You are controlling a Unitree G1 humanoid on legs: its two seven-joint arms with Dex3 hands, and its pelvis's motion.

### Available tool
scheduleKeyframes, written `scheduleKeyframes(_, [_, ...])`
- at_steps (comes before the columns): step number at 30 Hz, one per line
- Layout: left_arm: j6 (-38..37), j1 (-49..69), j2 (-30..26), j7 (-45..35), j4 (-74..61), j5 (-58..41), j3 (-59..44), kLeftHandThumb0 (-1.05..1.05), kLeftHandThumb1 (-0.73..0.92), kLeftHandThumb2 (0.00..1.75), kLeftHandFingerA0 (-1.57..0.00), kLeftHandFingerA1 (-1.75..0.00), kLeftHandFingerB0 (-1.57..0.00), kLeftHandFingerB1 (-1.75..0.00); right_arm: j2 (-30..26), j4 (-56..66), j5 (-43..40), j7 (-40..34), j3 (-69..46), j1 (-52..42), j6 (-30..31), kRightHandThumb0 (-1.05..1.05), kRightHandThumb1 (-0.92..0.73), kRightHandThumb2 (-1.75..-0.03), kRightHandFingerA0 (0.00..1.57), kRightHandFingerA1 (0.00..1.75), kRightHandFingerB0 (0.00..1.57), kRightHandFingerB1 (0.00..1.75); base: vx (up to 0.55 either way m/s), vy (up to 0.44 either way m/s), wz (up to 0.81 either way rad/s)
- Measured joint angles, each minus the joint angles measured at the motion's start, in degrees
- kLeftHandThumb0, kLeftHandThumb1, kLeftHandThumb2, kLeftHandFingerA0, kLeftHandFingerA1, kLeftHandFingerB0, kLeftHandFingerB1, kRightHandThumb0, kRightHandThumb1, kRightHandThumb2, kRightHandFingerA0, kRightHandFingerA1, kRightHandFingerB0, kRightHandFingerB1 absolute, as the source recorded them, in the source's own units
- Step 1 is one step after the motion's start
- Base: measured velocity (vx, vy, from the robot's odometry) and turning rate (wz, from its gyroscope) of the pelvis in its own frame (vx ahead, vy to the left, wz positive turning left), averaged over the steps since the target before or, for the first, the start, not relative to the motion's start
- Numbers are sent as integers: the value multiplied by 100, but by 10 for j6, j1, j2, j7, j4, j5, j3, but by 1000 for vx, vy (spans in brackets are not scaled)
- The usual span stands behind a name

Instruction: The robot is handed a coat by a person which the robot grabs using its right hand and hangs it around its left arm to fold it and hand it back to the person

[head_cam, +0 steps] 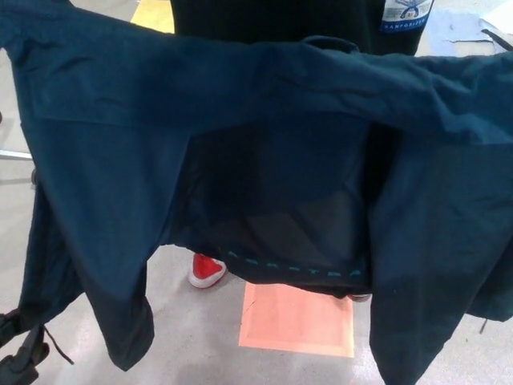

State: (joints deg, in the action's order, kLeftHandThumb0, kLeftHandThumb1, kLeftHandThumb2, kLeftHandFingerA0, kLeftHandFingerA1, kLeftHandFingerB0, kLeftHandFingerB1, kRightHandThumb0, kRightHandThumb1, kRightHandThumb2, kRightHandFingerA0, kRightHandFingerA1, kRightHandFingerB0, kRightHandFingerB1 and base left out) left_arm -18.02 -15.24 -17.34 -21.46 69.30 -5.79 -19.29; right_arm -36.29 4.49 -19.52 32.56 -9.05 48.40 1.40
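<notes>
The dark blue coat (pixel 264 104) hangs spread open across the view, below the person (pixel 272 20) at 12 o'clock; whether the left robot hand (pixel 20 361) at 7 o'clock grips anything, I cannot tell.

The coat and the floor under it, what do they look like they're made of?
Coat: thin woven cloth, likely cotton or a nylon blend, matte dark blue, with soft creases. Its lining: darker, smoother, probably synthetic. Floor: grey, speckled, faint sheen, probably sealed concrete.

Floor (pixel 192 341) w/ orange mat (pixel 296 321), red shoe (pixel 207 269)
</notes>
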Motion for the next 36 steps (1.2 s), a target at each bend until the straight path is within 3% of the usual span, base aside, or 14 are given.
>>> scheduleKeyframes(2, [0, -1, 0, -1, -2, 0, -1, -64, 86, 65, -26, -36, -21, -33, 4, -6, 11, 4, 32, 45, 8, -76, -67, -61, 21, 30, 25, 29, 0, 0, 0])
scheduleKeyframes(3, [0, -1, 0, -2, -3, 0, -2, -64, 86, 65, -25, -36, -19, -32, 5, -10, 16, 7, 48, 66, 12, -77, -51, -82, 7, 36, 11, 33, 0, 0, 0])
scheduleKeyframes(5, [0, -2, 0, -5, -6, -1, -4, -64, 86, 65, -25, -36, -19, -33, 6, -22, 28, 18, 88, 114, 27, -81, -53, -87, 6, 33, 10, 28, 0, 0, 0])
scheduleKeyframes(6, [0, -2, 0, -5, -8, -1, -6, -65, 87, 66, -23, -35, -17, -32, 6, -32, 36, 27, 116, 142, 36, -82, -64, -60, 3, 26, 8, 24, 0, 0, 0])
scheduleKeyframes(7, [0, -2, 0, -6, -9, -1, -6, -65, 87, 66, -23, -35, -17, -32, 6, -35, 38, 29, 122, 148, 38, -82, -64, -60, 3, 26, 8, 24, 0, 0, 0])
scheduleKeyframes(8, [0, -2, 0, -7, -11, -2, -8, -64, 88, 66, -24, -35, -16, -31, 7, -48, 48, 40, 155, 179, 49, -88, -55, -93, 3, 9, 7, 11, 0, 0, 0])
scheduleKeyframes(13, [0, -3, 0, -13, -15, -3, -15, -66, 86, 66, -25, -35, -19, -32, 17, -115, 92, 88, 276, 274, 79, -91, -54, -91, 0, 0, 0, 0, 0, 0, 0])
scheduleKeyframes(22, [0, -3, 0, -19, -21, -13, -25, -71, 88, 65, -23, -35, -17, -31, 46, -215, 177, 174, 448, 347, 106, -94, -52, -95, 0, 1, 0, 0, 0, 0, 0])
scheduleKeyframes(31, [-5, 0, 0, -27, -21, -19, -25, -68, 89, 66, -23, -35, -17, -31, 81, -308, 243, 265, 530, 361, 99, -93, -52, -93, 0, 0, 0, 0, 0, 0, 0])
scheduleKeyframes(32, [-7, 2, 0, -28, -21, -20, -25, -70, 89, 66, -28, -36, -17, -31, 83, -315, 249, 271, 534, 361, 96, -91, -48, -89, 0, 0, 0, 1, 0, 0, 0])
scheduleKeyframes(33, [-9, 3, 0, -29, -21, -22, -26, -71, 89, 67, -25, -34, -16, -30, 89, -327, 258, 282, 537, 361, 93, -103, -62, -67, 0, 0, 0, 2, 0, 0, 0])
scheduleKeyframes(34, [-11, 4, 0, -29, -21, -22, -26, -35, 57, 112, -1, -47, -1, -48, 93, -334, 263, 288, 539, 361, 93, -92, -50, -95, 0, 0, 0, 0, 0, 0, 0])
scheduleKeyframes(35, [-11, 5, 0, -29, -21, -22, -26, -35, 57, 112, -1, -47, -1, -48, 99, -347, 269, 298, 541, 361, 91, -92, -50, -95, 0, 0, 0, 0, 0, 0, 0])
scheduleKeyframes(36, [-11, 5, 0, -29, -21, -23, -26, -70, 91, 67, -23, -33, -15, -30, 105, -359, 276, 308, 541, 362, 89, -92, -50, -94, 0, 0, 0, 0, 0, 0, 0])
